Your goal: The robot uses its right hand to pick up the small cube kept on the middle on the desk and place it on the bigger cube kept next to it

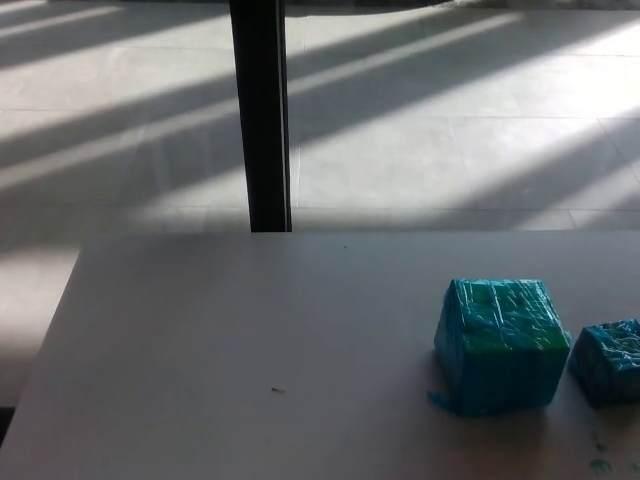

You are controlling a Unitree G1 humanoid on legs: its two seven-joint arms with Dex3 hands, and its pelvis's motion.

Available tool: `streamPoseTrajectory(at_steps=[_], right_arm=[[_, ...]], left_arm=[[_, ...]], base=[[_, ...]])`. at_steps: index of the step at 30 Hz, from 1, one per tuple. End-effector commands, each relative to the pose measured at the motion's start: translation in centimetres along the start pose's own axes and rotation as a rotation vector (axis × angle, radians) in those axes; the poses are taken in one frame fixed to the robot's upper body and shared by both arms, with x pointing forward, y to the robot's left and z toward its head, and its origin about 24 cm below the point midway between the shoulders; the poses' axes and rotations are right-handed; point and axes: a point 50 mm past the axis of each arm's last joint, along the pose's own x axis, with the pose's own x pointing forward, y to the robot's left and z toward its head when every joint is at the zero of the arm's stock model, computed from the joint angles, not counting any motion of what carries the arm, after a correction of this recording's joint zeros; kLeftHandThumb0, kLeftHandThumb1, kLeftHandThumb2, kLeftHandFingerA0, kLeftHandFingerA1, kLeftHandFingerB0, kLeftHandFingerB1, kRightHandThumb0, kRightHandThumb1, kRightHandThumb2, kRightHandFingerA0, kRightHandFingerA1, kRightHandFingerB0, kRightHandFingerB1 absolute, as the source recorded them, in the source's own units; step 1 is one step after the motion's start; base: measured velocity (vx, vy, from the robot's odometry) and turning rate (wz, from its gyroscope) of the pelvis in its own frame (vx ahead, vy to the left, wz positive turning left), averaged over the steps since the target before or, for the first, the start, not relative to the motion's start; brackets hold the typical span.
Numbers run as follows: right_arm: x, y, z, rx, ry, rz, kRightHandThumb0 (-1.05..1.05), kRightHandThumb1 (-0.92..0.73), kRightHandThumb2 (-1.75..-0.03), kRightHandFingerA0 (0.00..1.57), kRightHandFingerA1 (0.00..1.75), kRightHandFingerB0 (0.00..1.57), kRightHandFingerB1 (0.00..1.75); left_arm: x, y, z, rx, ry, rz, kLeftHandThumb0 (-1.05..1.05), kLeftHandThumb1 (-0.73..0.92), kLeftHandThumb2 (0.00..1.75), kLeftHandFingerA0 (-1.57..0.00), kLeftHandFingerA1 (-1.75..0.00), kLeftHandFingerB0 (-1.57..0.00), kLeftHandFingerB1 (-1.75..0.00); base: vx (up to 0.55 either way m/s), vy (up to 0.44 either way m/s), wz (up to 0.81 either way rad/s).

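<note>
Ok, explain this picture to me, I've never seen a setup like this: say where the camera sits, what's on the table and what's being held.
The camera sits on a humanoid robot's head, looking down at its work. Neither robot hand shows, so nothing is held. On the pale grey table stands a big cube wrapped in crinkled blue-green film. Just to its right, apart from it, sits a smaller cube in the same wrap, cut off by the picture's edge. Beyond the table are a sunlit tiled floor and a dark upright post.

Bigger cube (500,345) sits on desk (250,330), right of centre. Small cube (607,362) just beside it on its right, at pic edge, w/ narrow gap btwn. Post (260,115) stands behind desk's far edge, left of both.
</note>
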Motion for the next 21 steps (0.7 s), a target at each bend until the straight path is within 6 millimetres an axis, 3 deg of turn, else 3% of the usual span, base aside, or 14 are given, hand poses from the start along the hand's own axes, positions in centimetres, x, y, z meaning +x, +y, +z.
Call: streamPoseTrajectory(at_steps=[1, 3, 4, 9, 10, 11, 15, 16, 18, 19, 20, 21], right_arm=[[-0.8, 6.7, -2.6, -0.004, 0.154, 0.296, -0.55, -0.64, -0.87, 0.26, 0.58, 0.15, 0.42], [-1.0, 8.0, -4.1, -0.036, 0.201, 0.346, -0.54, -0.63, -0.87, 0.28, 0.6, 0.16, 0.43], [-1.1, 8.5, -4.7, -0.033, 0.223, 0.357, -0.47, -0.77, -0.63, 0.34, 0.61, 0.25, 0.33], [-1.2, 10.4, -6.6, -0.116, 0.26, 0.44, -0.53, -0.69, -0.61, 0.39, 0.66, 0.29, 0.36], [-1.1, 10.6, -6.8, -0.126, 0.255, 0.448, -0.51, -0.68, -0.6, 0.4, 0.65, 0.3, 0.36], [-1.1, 10.9, -7.1, -0.121, 0.257, 0.454, -0.5, -0.68, -0.6, 0.41, 0.66, 0.31, 0.36], [-0.8, 11.8, -7.8, -0.151, 0.262, 0.466, -0.43, -0.68, -0.6, 0.49, 0.66, 0.4, 0.39], [-0.7, 12.0, -7.9, -0.165, 0.274, 0.467, -0.48, -0.54, -0.88, 0.48, 0.7, 0.35, 0.52], [-0.6, 12.2, -8.0, -0.192, 0.28, 0.482, -0.47, -0.54, -0.87, 0.46, 0.69, 0.38, 0.53], [-0.4, 12.5, -8.2, -0.225, 0.282, 0.49, -0.41, -0.67, -0.6, 0.45, 0.64, 0.44, 0.41], [-0.3, 12.6, -8.2, -0.239, 0.283, 0.494, -0.41, -0.67, -0.6, 0.45, 0.64, 0.44, 0.41], [-0.2, 12.8, -8.3, -0.268, 0.28, 0.505, -0.41, -0.66, -0.59, 0.45, 0.62, 0.43, 0.4]], left_arm=[[-0.3, 1.0, 0.7, 0.031, -0.008, 0.009, -0.7, 0.81, 0.64, -0.47, -0.62, -0.42, -0.46], [-0.2, 0.9, 0.8, 0.014, -0.008, 0.019, -0.71, 0.8, 0.64, -0.48, -0.63, -0.43, -0.46], [-0.2, 0.9, 0.8, 0.026, -0.007, 0.015, -0.71, 0.81, 0.64, -0.48, -0.63, -0.43, -0.46], [-0.2, 0.9, 0.9, 0.021, -0.008, 0.002, -0.72, 0.8, 0.63, -0.5, -0.66, -0.42, -0.48], [-0.2, 0.9, 0.9, 0.023, -0.005, 0.005, -0.73, 0.63, 1.02, -0.5, -0.7, -0.37, -0.56], [-0.2, 0.9, 0.8, 0.021, -0.003, 0.01, -0.72, 0.8, 0.63, -0.51, -0.65, -0.43, -0.46], [-0.2, 0.9, 0.8, 0.011, -0.002, 0.012, -0.73, 0.79, 0.63, -0.49, -0.66, -0.43, -0.46], [-0.2, 0.9, 0.8, 0.008, -0.002, 0.008, -0.72, 0.81, 0.63, -0.48, -0.65, -0.41, -0.45], [-0.2, 0.9, 0.8, 0.003, -0.002, 0.007, -0.73, 0.79, 0.63, -0.48, -0.64, -0.42, -0.45], [-0.2, 0.9, 0.9, 0.026, -0.004, 0.011, -0.77, 0.66, 0.8, -0.47, -0.65, -0.39, -0.5], [-0.2, 0.9, 0.9, 0.036, -0.005, 0.012, -0.77, 0.66, 0.8, -0.47, -0.65, -0.39, -0.5], [-0.2, 0.9, 0.9, 0.037, -0.004, 0.011, -0.72, 0.8, 0.64, -0.48, -0.62, -0.44, -0.45]], base=[[0.0, 0.0, 0.0], [0.0, 0.0, 0.0], [0.0, 0.0, 0.0], [0.0, 0.0, 0.0], [0.0, 0.0, 0.0], [0.0, 0.0, 0.0], [0.0, 0.0, 0.0], [0.0, 0.0, 0.0], [0.0, 0.0, 0.0], [0.0, 0.0, 0.0], [0.0, 0.0, 0.0], [0.0, 0.0, 0.0]])
